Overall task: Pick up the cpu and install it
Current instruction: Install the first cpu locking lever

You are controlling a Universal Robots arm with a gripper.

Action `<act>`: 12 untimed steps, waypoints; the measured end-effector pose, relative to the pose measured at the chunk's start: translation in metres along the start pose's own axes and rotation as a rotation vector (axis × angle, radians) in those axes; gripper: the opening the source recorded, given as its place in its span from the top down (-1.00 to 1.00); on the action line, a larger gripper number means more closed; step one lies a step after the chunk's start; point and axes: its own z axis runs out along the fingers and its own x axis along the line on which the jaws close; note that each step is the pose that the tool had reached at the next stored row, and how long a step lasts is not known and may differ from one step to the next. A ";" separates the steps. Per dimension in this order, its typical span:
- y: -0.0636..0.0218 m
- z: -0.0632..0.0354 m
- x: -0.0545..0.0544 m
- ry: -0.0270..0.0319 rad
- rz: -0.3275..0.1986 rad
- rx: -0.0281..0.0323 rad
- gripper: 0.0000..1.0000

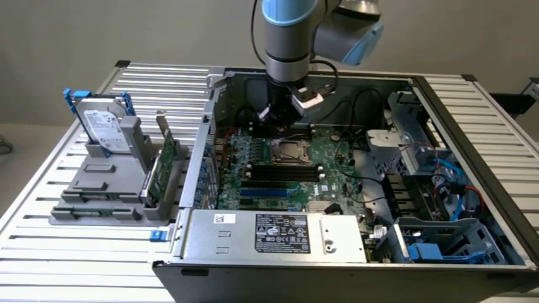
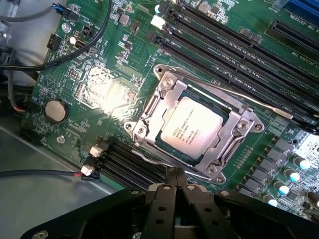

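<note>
The cpu (image 2: 192, 128), a small flat square chip with a silvery top, lies inside the metal socket frame (image 2: 149, 114) on the green motherboard (image 2: 99, 59). My gripper (image 2: 175, 173) is shut, its two black fingers pressed together with nothing between them. Its tips hover just beside the socket's edge, close to the thin latch lever (image 2: 144, 159). In the exterior view the arm reaches down into the open computer case, and the gripper (image 1: 278, 123) hangs just behind the socket with the cpu (image 1: 291, 151).
A silver hard drive with blue bracket (image 1: 108, 129) and a green circuit card (image 1: 168, 161) stand in a grey holder (image 1: 101, 189) at the exterior view's left. Black memory slots (image 2: 239, 45), the power supply (image 1: 269, 233), cables and the drive cage (image 1: 438, 189) crowd the case.
</note>
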 end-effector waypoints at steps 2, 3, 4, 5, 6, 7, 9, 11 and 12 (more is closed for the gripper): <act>0.0006 0.0009 0.001 -0.0015 0.000 -0.0029 0.79; 0.0009 0.0013 0.002 -0.0023 0.000 -0.0044 0.79; 0.0011 0.0018 0.002 -0.0030 0.000 -0.0058 0.79; 0.0014 0.0022 0.003 -0.0039 0.000 -0.0075 0.79; 0.0016 0.0026 0.004 -0.0048 0.000 -0.0091 0.79; 0.0018 0.0029 0.004 -0.0056 0.000 -0.0105 0.79; 0.0015 0.0031 0.005 -0.0061 0.001 -0.0116 0.79; 0.0014 0.0029 0.005 -0.0067 0.001 -0.0113 0.79; 0.0013 0.0028 0.005 -0.0078 0.001 -0.0107 0.79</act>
